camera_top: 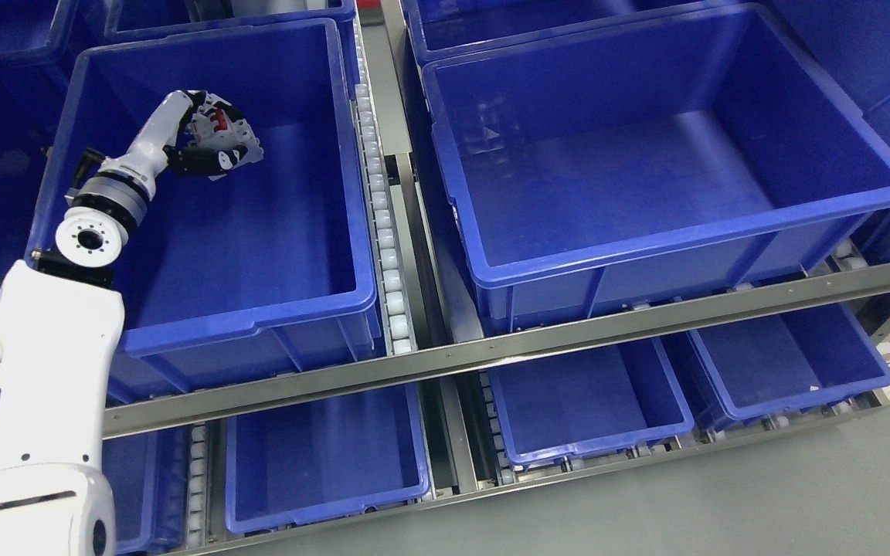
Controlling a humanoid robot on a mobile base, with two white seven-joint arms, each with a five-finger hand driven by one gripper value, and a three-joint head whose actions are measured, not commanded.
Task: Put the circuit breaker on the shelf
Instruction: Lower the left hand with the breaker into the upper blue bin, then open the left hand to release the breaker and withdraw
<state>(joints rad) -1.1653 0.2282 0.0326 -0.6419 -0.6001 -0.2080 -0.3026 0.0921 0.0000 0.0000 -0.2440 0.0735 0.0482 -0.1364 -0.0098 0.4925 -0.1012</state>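
Your left hand [209, 147] is clamped on a white circuit breaker [221, 133] with a red switch, inside the blue bin [352, 232].

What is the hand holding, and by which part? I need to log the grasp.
The left hand holds the circuit breaker, fingers wrapped around its body.

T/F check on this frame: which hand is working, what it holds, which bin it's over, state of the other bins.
1. The left hand holds the breaker. True.
2. The hand is over the right bin. False: it is inside the left bin.
3. The right bin looks empty. True.
4. The breaker rests on the bin floor. False: it is in the fingers.
5. The right arm is reaching in. False: it is out of view.
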